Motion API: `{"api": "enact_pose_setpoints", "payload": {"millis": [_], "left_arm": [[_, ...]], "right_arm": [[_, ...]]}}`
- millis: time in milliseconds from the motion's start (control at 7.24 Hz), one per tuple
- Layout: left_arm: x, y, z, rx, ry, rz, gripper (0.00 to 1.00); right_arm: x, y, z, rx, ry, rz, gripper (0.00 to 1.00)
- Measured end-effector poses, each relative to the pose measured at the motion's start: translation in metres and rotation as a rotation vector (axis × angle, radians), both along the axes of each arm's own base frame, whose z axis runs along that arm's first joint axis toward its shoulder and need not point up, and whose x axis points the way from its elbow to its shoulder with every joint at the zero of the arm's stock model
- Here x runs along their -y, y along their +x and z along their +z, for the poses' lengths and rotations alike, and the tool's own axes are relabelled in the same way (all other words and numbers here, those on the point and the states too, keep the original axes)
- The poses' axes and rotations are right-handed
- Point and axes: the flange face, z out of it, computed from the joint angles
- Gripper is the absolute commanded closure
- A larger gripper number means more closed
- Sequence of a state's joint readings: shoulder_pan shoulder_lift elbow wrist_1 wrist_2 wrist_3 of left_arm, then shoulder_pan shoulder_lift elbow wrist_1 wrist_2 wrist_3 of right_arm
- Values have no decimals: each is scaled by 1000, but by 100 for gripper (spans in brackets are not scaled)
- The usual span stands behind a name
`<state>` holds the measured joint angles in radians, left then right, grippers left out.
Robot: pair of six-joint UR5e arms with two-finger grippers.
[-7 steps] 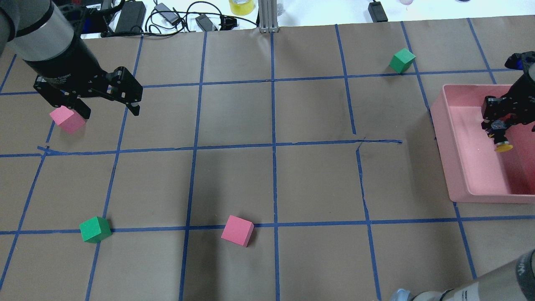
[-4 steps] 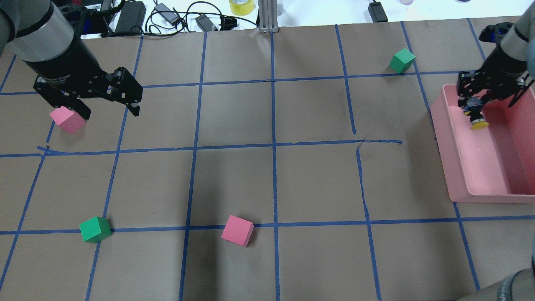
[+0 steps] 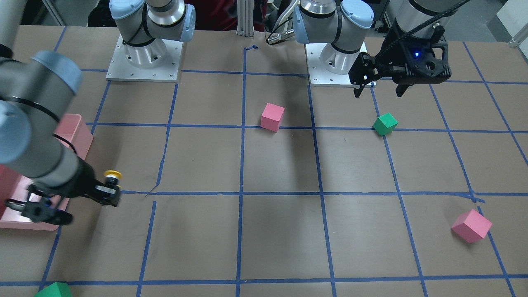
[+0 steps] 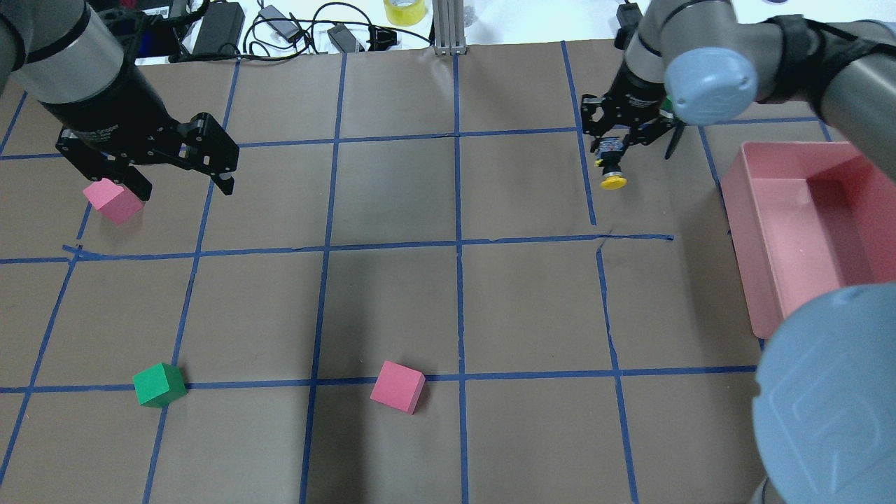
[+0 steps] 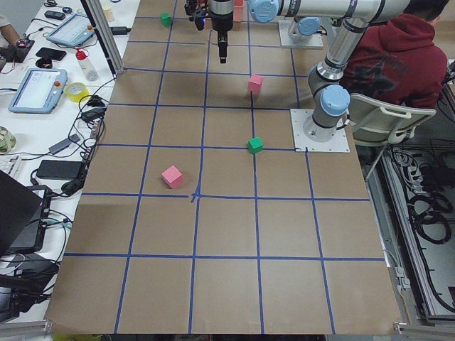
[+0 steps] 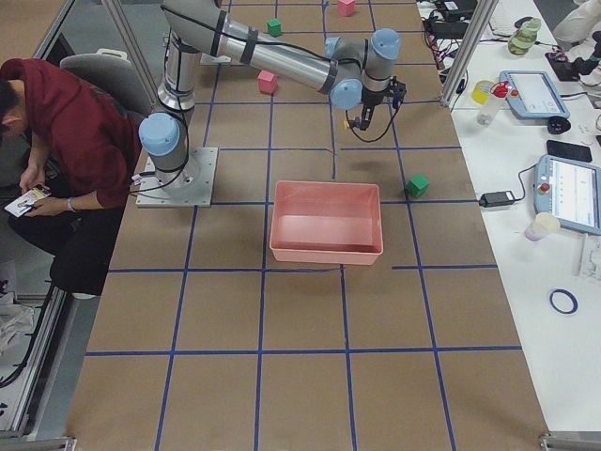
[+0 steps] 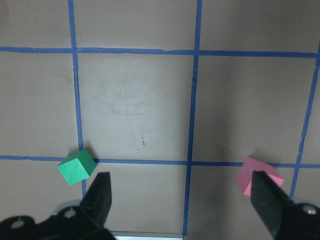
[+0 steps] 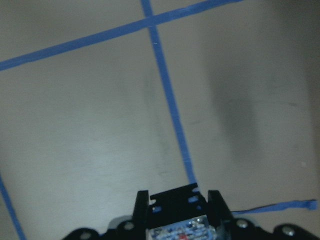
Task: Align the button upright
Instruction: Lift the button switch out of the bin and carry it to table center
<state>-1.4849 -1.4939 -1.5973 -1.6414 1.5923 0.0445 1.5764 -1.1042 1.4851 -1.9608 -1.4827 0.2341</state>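
The button point(image 4: 612, 171) has a yellow cap, a black neck and a grey-black base. My right gripper point(image 4: 611, 152) is shut on its base and holds it over the brown paper, left of the pink bin point(image 4: 743, 210). The cap sticks out past the fingertips. The front-facing view shows the cap point(image 3: 112, 175) beyond the right gripper point(image 3: 108, 192). The right wrist view shows only the base point(image 8: 180, 231) between the fingers. My left gripper point(image 4: 183, 185) is open and empty, above and beside a pink cube point(image 4: 112, 201).
A green cube point(image 4: 159, 384) and a second pink cube point(image 4: 397, 386) lie near the front. Another green cube point(image 6: 417, 185) lies beyond the bin. Cables and a yellow tape roll point(image 4: 404, 10) lie past the table's far edge.
My right gripper has carried the button up out of the pink bin and leftward over the paper. The left arm has not moved.
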Motion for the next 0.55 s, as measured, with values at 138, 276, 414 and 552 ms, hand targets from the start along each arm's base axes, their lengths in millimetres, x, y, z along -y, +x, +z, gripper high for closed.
{"api": "enact_pose_setpoints", "payload": {"millis": [138,276,414,552], "left_arm": [[-1,0,-1,0,1,-3,0],[-2,0,-2,-1,3,-8,0],[-3,0,-3,-2,3,-13,0],[-4,0,-3,-1,3,-15,0]], "right_arm": [[7,49,-9,11,-13,17,100],[12,84,-18,44,-23,9,100],[18,110,-30,96,-20,-12,100],[22,135,-40,133,-13,-25,100]]}}
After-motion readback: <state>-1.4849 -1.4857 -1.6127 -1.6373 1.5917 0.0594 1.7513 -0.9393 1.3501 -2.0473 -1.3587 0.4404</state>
